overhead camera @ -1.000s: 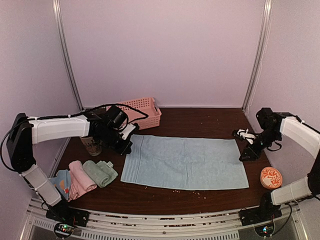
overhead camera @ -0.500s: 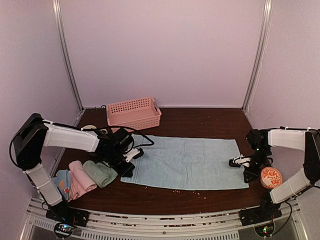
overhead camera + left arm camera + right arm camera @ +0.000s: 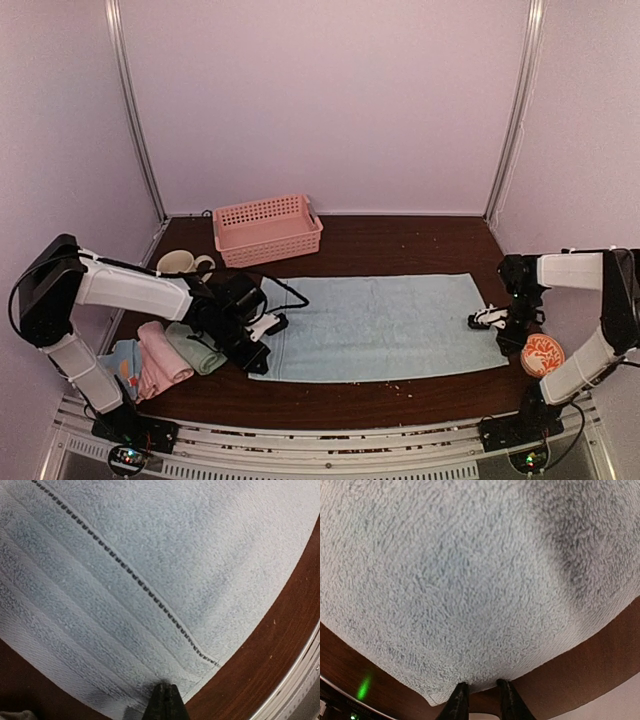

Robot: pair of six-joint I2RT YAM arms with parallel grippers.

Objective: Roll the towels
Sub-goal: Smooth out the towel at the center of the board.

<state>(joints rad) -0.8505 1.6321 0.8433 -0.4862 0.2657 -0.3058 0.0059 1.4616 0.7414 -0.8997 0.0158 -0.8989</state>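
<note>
A light blue towel (image 3: 380, 325) lies spread flat across the middle of the table. My left gripper (image 3: 257, 349) is shut, its tips (image 3: 166, 700) resting on the towel's ribbed border by the near-left corner. My right gripper (image 3: 491, 321) is low at the towel's near-right edge. In the right wrist view its fingers (image 3: 460, 700) stand slightly apart, with the towel's hem (image 3: 470, 680) just at their tips. Rolled pink (image 3: 160, 355) and sage green (image 3: 196, 347) towels lie at the near left, next to a blue one with orange dots (image 3: 122, 362).
A pink perforated basket (image 3: 268, 228) stands at the back left, with a cream mug (image 3: 180, 264) to the left of it. An orange patterned disc (image 3: 543, 355) lies by the right arm. The metal rail (image 3: 330, 445) runs along the near table edge.
My left gripper moved from above the towel's left edge to its near-left corner. My right gripper dropped to the towel's near-right edge, its jaws narrowing. The towel shifted slightly.
</note>
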